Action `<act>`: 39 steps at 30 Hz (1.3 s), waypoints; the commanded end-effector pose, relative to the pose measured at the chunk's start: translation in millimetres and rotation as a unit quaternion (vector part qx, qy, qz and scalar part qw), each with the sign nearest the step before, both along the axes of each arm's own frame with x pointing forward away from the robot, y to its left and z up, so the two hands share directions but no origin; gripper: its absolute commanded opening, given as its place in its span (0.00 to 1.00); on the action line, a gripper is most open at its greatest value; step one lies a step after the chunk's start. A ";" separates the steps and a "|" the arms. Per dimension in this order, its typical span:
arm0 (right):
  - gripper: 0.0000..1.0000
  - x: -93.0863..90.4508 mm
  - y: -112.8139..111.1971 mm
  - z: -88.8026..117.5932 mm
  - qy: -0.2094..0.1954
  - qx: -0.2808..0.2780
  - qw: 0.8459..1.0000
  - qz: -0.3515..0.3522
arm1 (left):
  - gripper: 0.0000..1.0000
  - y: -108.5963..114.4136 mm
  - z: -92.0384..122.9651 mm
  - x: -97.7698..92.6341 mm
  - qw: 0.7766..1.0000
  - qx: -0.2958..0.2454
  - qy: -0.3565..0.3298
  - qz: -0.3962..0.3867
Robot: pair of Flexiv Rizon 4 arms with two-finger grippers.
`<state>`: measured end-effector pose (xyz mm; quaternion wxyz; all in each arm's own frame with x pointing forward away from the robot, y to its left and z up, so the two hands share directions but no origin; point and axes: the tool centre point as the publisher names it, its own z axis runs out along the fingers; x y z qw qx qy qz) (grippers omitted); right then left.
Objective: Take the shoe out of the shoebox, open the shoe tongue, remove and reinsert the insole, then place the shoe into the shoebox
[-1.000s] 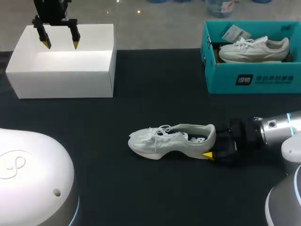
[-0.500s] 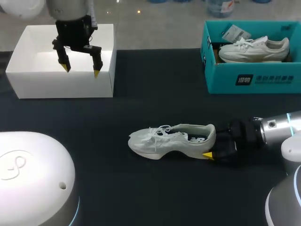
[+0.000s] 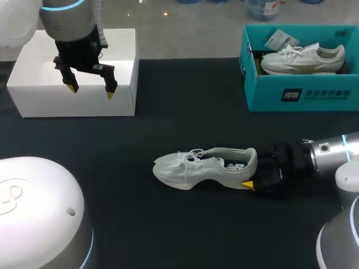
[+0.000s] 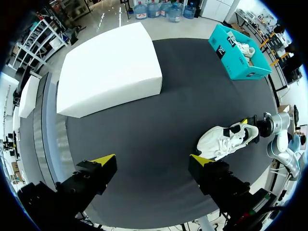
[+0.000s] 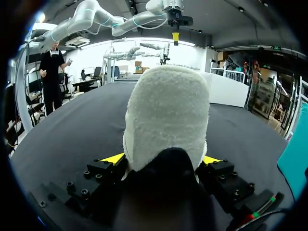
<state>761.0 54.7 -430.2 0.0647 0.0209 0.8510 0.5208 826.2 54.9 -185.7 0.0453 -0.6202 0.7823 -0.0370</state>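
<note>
Black table (image 3: pixel 168 224), shoe (image 3: pixel 202 166) heel — clamped in right gripper (image 3: pixel 251 176)

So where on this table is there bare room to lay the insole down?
Bare mat lies between the white box and the teal shoebox, and on the near side of the shoe. Crowded: the shoe's heel, held by the right claw.

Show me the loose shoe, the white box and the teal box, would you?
loose shoe (image 3: pixel 205 168): head view, on its side panel.
white box (image 3: pixel 50 102): head view, on its front wall.
teal box (image 3: pixel 263 95): head view, on its front wall.
</note>
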 end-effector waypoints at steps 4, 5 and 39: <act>0.00 0.7 1.9 -4.0 0.000 -0.002 1.000 -0.001 | 1.00 -33.0 -14.6 -19.1 1.000 -0.002 -0.004 0.000; 0.00 0.7 1.9 -4.0 0.000 -0.002 1.000 -0.001 | 1.00 -42.4 -16.5 -23.7 1.000 -0.009 0.004 -0.005; 0.00 0.7 1.9 -4.0 0.000 -0.002 1.000 -0.001 | 1.00 -282.9 -103.4 -120.8 0.998 0.061 -0.013 0.005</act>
